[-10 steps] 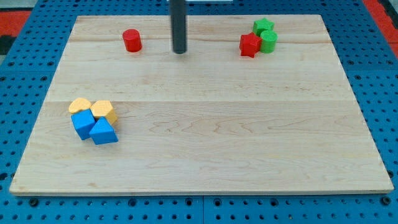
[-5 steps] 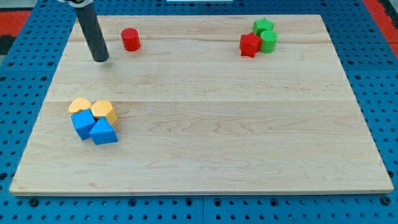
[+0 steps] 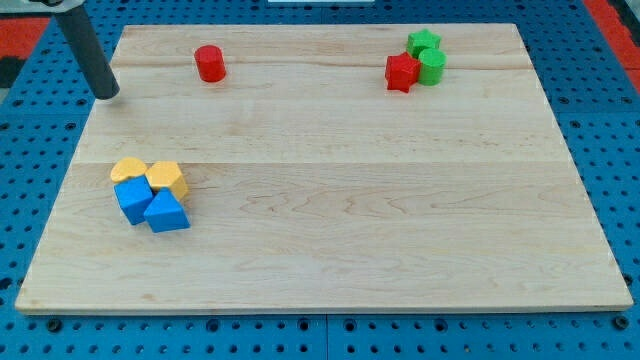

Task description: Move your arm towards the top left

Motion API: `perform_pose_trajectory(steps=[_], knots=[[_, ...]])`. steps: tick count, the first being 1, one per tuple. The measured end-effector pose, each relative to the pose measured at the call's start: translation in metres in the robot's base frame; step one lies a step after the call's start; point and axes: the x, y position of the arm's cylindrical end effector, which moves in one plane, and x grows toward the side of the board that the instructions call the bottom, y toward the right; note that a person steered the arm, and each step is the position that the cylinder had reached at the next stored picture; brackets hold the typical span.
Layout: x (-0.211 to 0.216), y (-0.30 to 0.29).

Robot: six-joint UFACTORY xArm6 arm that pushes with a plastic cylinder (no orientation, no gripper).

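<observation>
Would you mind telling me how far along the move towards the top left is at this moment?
Largely done: my tip sits at the board's left edge near its top corner, to the view's left of the red cylinder and above the yellow and blue cluster. No block is touched. At most a small stretch towards the view's top remains.

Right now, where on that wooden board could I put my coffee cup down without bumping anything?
The broad middle and the view's whole bottom right are bare. Crowded spots: the blue and yellow cluster at the left, the red and green trio at top right, the red cylinder at top left. My tip sits at the left edge.
</observation>
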Motion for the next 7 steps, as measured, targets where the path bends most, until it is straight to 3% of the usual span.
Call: perform_pose_trajectory(steps=[7], knots=[[-0.0162,-0.0036]])
